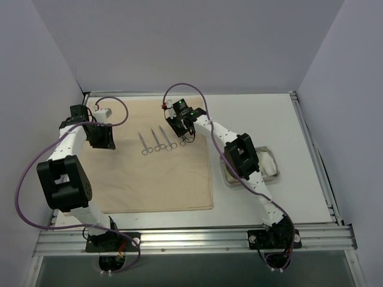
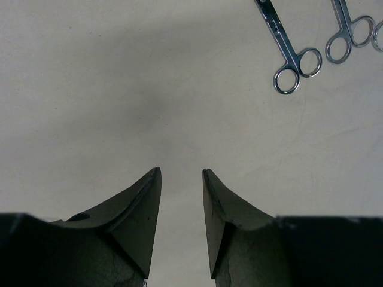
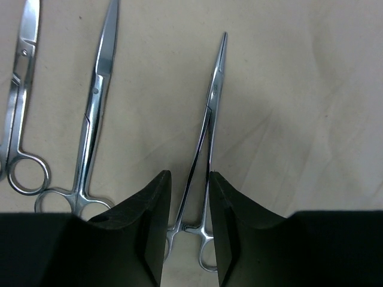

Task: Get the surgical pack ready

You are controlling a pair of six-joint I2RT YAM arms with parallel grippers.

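- My right arm reaches far out on a long diagonal from its base, with the wrist tipped down over the beige cloth [image 1: 161, 185].
- The right end effector [image 3: 190, 174] sits low, its two fingers straddling the shanks of the forceps [image 3: 212, 89], which lie flat on the cloth.
- The forceps tip points straight ahead of the fingers and the ring handles lie back between them. I cannot tell whether the fingers are pressing on the shanks or just bracketing them.
- Left of this end effector lie a second ring-handled instrument [image 3: 99, 101] and a third [image 3: 21, 89], roughly parallel to the forceps.
- The steel tray [image 1: 267, 149] sits behind it, under the arm's elbow, off the cloth on the white counter [image 1: 251, 113].
- My left arm is folded, elbow back and wrist pointing down at the cloth.
- The left end effector [image 2: 181, 173] is open with nothing between its fingers. Ring handles show ahead of it to the right.
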